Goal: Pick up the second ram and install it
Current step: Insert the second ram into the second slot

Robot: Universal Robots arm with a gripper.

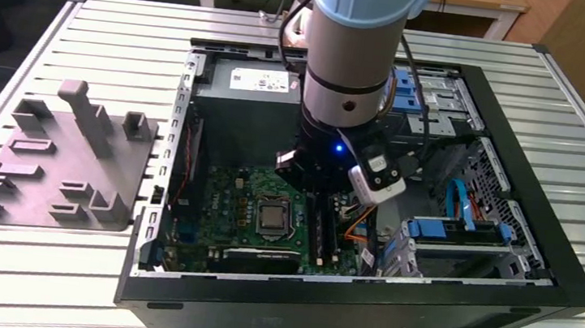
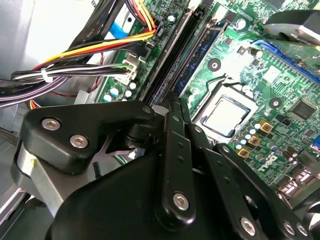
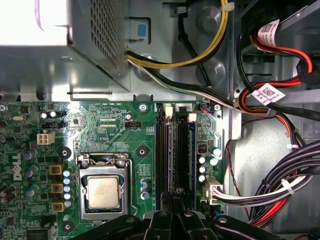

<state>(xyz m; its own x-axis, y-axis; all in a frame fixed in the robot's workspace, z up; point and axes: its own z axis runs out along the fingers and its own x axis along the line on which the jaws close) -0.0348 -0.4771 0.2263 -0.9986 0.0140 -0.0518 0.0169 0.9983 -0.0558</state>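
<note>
**Gripper (image 3: 173, 197) over the memory slots, in line with the second ram (image 1: 320, 236)**

The jaws are drawn together, with at most a sliver between them in both wrist views. They point down into the open computer case (image 1: 543, 264), straight above the memory slots (image 3: 182, 150) on the motherboard (image 3: 100, 125). I cannot tell whether the tips touch anything.

The second ram appears as a slim dark strip, edge-on, standing in the slots and not held in the jaws. Two such strips lie side by side there, and I cannot tell which of them is the second one. The strip's long axis runs under the tips. One way it leads to the motherboard edge by the power supply (image 3: 60, 45). The other way it leads to the case wall nearest the exterior view. The jaws therefore sit over the strip's own line, part way along it, not off to one side.

The CPU socket (image 3: 104, 192) lies just beside the slots, its long side parallel to them. On the slots' other side, a bundle of black and coloured cables (image 3: 295, 175) runs near the motherboard's edge, clear of the tips.

Outside the case, on the exterior view's left, a grey moulded plate (image 1: 65, 156) with upright blocks rests on the slatted tabletop (image 1: 41, 284), well apart from the gripper.
</note>
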